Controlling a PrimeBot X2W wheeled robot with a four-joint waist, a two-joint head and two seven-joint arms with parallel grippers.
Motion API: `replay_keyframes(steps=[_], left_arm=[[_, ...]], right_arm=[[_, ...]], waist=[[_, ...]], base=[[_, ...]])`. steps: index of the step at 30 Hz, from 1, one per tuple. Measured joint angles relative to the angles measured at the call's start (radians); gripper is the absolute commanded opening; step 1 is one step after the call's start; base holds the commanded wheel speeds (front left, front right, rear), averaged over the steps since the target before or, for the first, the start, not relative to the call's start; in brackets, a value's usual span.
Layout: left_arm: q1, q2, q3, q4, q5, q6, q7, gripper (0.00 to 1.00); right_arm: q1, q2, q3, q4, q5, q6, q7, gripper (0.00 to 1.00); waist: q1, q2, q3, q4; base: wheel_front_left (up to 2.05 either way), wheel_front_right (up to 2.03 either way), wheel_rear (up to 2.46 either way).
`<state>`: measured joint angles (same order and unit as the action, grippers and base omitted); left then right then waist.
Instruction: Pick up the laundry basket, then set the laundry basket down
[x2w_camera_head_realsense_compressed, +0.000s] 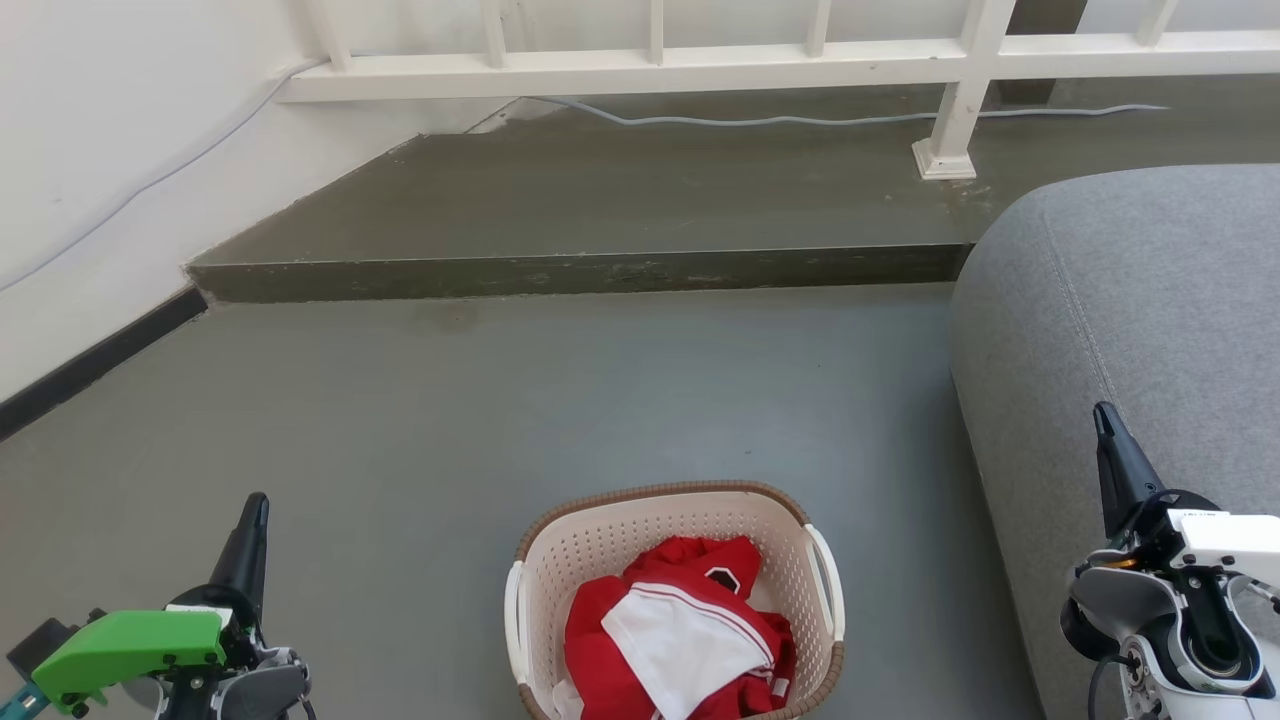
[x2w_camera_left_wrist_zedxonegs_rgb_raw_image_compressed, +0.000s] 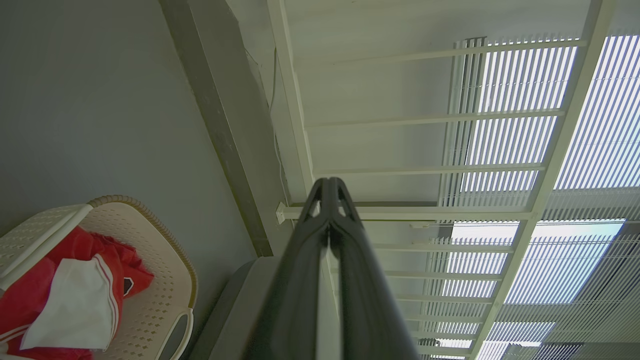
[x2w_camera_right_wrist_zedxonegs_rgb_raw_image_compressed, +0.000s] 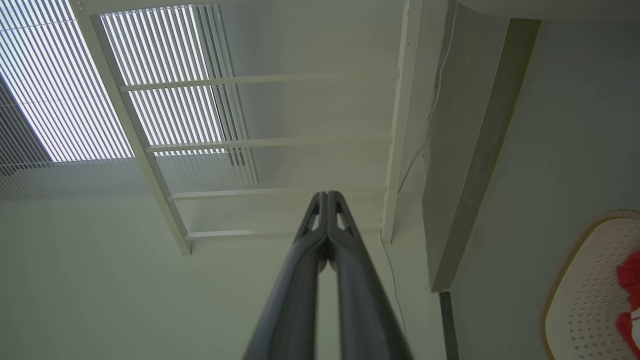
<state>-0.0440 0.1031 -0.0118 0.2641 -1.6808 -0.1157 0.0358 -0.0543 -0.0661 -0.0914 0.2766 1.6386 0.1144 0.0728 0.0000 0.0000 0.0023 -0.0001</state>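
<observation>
While mouth-up, laundry basket (x2w_camera_head_realsense_compressed: 600, 545); handles (x2w_camera_head_realsense_compressed: 828, 585) left-right

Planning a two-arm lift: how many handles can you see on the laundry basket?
2: the left handle and the right handle, on the side walls of the laundry basket. Its near end is cropped, so more may be hidden.

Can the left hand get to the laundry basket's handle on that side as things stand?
Probably yes. The left hand, shut, sits left of the laundry basket, with bare floor between it and the left handle. It would need to open first.
</observation>
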Motion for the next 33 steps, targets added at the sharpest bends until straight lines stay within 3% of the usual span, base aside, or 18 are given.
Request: replay_keyframes(steps=[33], left_arm=[[-0.001, -0.002, 0.004, 0.01, 0.0, -0.004, 0.0, 0.0]], right_arm=[[0.0, 0.001, -0.001, 0.003, 0.0, 0.0, 0.004, 0.0]], waist=[[0.0, 0.0, 0.0, 0.0]], base=[[0.0, 0.0, 0.0]])
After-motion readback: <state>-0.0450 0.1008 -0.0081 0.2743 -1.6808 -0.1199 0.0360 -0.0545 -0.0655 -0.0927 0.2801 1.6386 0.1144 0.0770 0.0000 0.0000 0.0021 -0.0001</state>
